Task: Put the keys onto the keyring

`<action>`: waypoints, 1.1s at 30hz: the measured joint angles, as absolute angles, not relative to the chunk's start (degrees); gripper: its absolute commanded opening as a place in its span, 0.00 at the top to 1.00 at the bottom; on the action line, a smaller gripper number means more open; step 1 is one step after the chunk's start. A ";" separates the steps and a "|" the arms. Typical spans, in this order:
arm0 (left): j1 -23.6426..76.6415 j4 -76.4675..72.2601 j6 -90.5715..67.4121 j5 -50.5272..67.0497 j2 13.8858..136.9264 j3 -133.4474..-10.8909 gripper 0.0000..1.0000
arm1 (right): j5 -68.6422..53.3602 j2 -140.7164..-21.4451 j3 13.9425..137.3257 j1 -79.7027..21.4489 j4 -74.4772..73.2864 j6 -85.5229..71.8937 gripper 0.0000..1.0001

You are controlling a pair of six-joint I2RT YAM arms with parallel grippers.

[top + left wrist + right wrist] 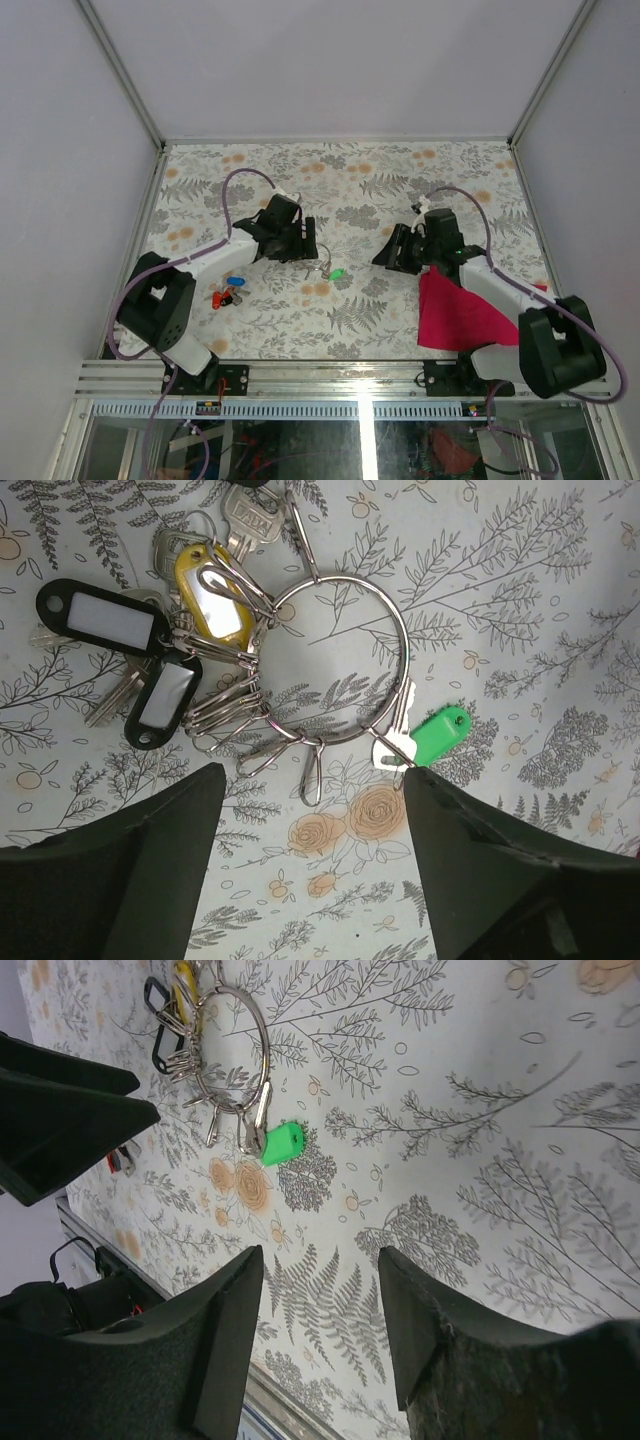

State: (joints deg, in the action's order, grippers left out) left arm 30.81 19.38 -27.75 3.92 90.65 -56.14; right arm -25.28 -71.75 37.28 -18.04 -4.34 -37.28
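Overhead only: red cloth (456, 306), well apart from the keyring (319, 261).

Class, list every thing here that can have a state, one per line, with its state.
Left gripper: fingers open, empty.
Right gripper: fingers open, empty.
Thin silvery wire keyring: lying flat, ungrasped.
Green-headed small metal key: touching keyring; threading unclear.
Blue-headed small key: loose, off keyring.
Red-headed small key: loose, off keyring.

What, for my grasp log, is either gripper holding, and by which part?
Nothing. The left gripper and right gripper both show open, empty jaws.
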 measured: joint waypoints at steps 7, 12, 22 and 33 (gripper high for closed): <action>30.72 17.15 -28.91 3.05 93.71 -56.10 0.31 | -26.17 -84.44 38.68 -21.89 6.09 -42.68 0.51; 30.70 16.38 -29.34 2.04 95.94 -55.86 0.37 | -26.04 -91.13 43.07 -24.51 10.48 -44.73 0.54; 30.70 15.94 -29.80 0.12 98.85 -55.79 0.50 | -25.43 -102.21 48.93 -28.29 15.68 -48.14 0.58; 30.70 14.50 -29.71 -0.62 99.72 -55.79 0.68 | -24.49 -108.36 52.93 -30.68 16.23 -50.65 0.59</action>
State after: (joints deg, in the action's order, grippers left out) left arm 30.70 14.50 -29.71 -0.62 99.72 -55.79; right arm -24.49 -108.36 52.93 -30.68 16.23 -50.65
